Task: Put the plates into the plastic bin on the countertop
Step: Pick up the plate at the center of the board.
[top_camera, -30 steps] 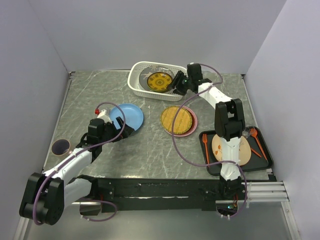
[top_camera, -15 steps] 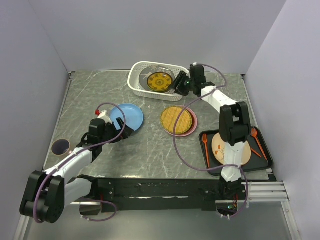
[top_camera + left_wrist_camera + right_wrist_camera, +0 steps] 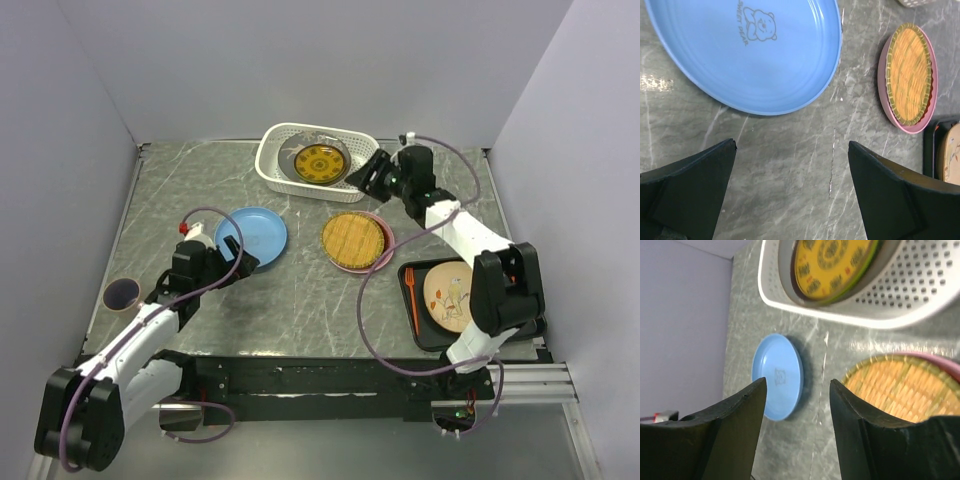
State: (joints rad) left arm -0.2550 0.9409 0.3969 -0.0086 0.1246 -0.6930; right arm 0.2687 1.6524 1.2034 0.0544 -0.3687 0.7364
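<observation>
The white plastic bin (image 3: 272,160) stands at the back of the countertop (image 3: 300,300) and holds a yellow patterned plate (image 3: 320,163). A blue plate (image 3: 252,235) lies left of centre. A woven straw plate (image 3: 354,238) sits on a pink plate (image 3: 386,250) at centre. A cream plate (image 3: 450,295) lies on the black tray (image 3: 530,322). My left gripper (image 3: 243,262) is open and empty, just near of the blue plate (image 3: 750,55). My right gripper (image 3: 366,178) is open and empty, outside the bin's right end (image 3: 920,295), above the straw plate (image 3: 900,390).
An orange fork (image 3: 410,290) lies on the tray beside the cream plate. A small dark round cup (image 3: 122,293) stands at the left edge. Grey walls close in the back and both sides.
My right gripper has risen at the bin's right end; the yellow plate stays inside. The right arm's elbow swung right, covering the tray's right part. My left gripper backed slightly away from the blue plate.
</observation>
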